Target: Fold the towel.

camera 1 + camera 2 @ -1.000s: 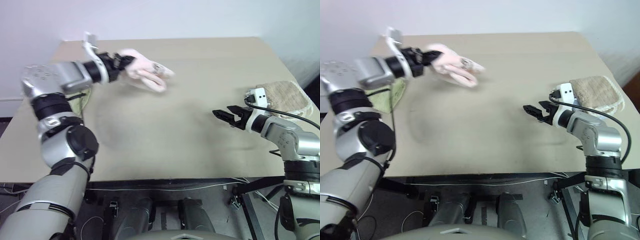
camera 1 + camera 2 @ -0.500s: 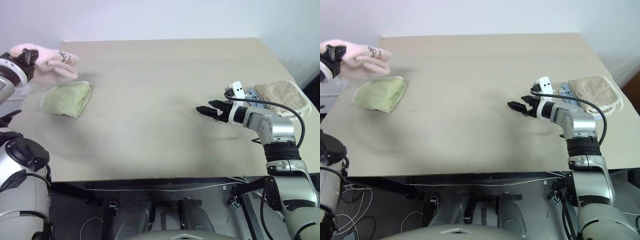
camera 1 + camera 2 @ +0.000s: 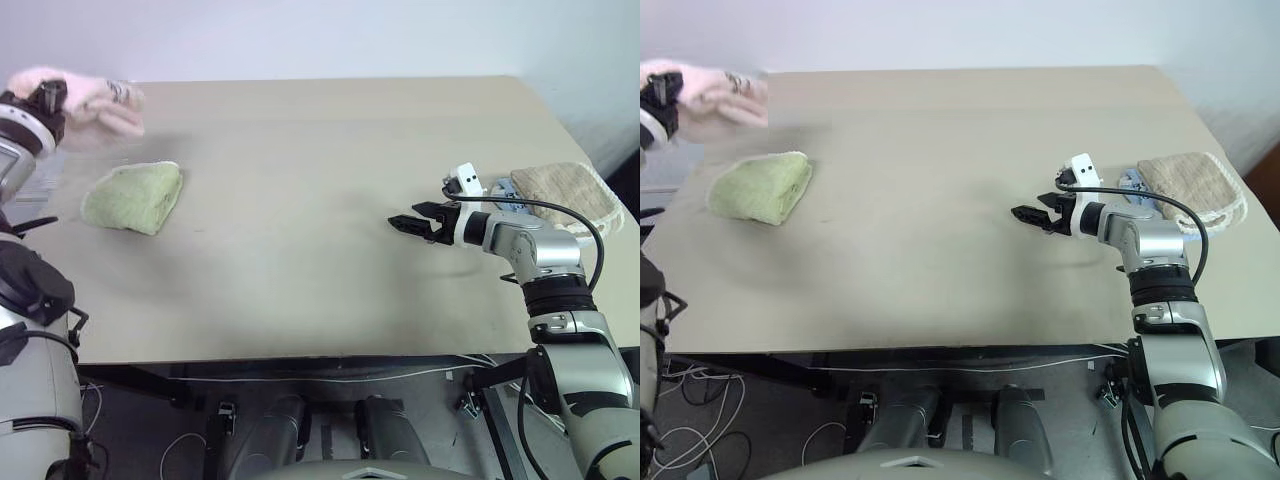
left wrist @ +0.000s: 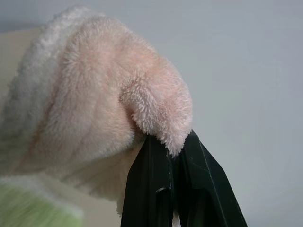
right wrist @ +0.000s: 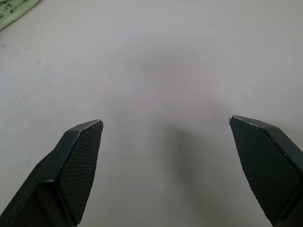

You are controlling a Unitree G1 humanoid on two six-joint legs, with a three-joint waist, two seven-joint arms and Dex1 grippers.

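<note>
Towel (image 3: 95, 100), a pale pink-white terry cloth bundle with a dark printed mark, was held folded at the upper left of the frame, clear of the beige worktop (image 3: 330, 200) and above the far left corner. It was pinched between the pressed-together black fingers (image 4: 189, 189) of the left hand (image 3: 45, 100). A folded light green towel (image 3: 133, 197) lay on the worktop just below it, and a beige-tan towel (image 3: 565, 195) lay at the right edge. The right hand (image 3: 412, 226) hovered over the worktop at centre right, its fingers (image 5: 80, 156) spread wide and nothing gripped. The step in hand was judged to be the carrying of the bundle, with the fold already made. The next move would call for the cloth to be lowered onto the folded green towel, the right hand staying open and empty.
</note>
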